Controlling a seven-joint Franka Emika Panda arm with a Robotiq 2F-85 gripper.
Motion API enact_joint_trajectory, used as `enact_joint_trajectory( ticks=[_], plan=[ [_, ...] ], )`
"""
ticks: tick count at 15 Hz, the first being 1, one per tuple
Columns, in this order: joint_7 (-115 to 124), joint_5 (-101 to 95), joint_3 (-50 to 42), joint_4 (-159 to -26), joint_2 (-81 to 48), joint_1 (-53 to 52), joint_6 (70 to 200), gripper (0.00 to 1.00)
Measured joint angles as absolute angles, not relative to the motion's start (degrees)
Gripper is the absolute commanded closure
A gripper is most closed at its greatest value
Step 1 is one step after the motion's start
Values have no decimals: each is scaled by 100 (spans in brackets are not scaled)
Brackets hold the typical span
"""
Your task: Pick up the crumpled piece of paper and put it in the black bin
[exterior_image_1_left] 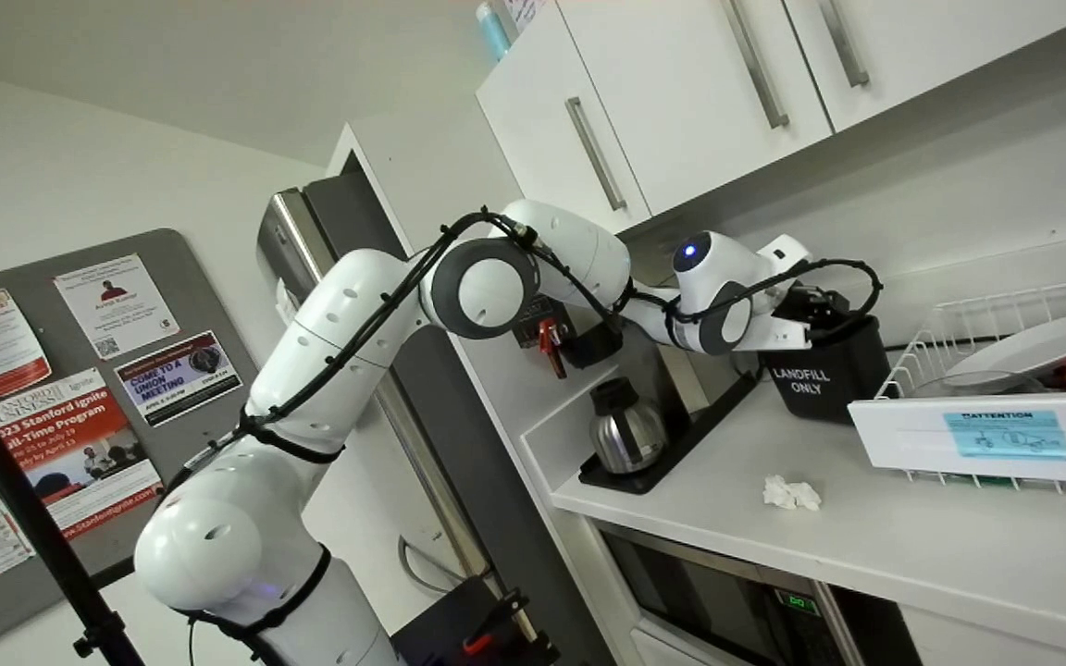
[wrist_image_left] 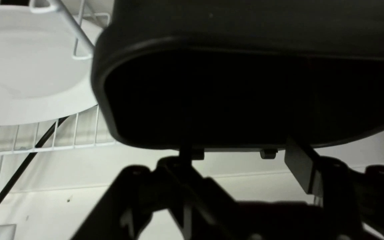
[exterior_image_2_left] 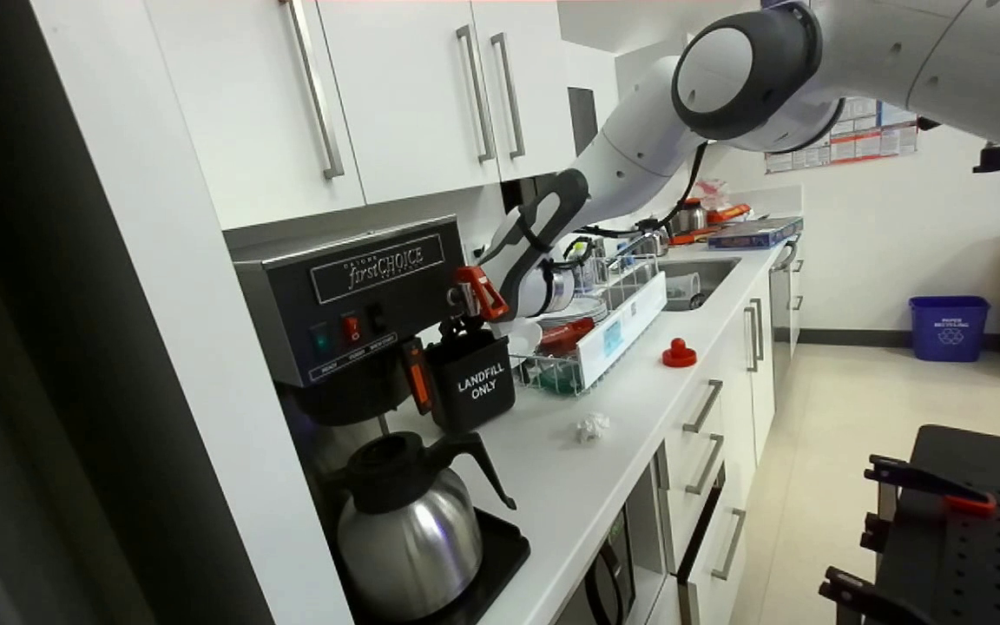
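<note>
On the white counter [exterior_image_1_left: 875,527] lies the crumpled white paper [exterior_image_1_left: 791,493], outside the black landfill bin [exterior_image_1_left: 834,377]. At the top of the bin, the gripper [wrist_image_left: 238,150] is spread wide, with nothing seen in its grasp. Picking up and dropping in both look left to do.

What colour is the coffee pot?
The coffee pot is silver with a black top and handle, clearest in an exterior view.
</note>
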State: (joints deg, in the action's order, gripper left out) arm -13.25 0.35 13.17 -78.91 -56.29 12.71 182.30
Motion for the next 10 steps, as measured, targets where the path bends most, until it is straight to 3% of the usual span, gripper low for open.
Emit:
enact_joint_trajectory(
  ticks=[10],
  plan=[
    [-1323, 16, 1386, -7943, -5482, 1216, 18284, 0]
  ],
)
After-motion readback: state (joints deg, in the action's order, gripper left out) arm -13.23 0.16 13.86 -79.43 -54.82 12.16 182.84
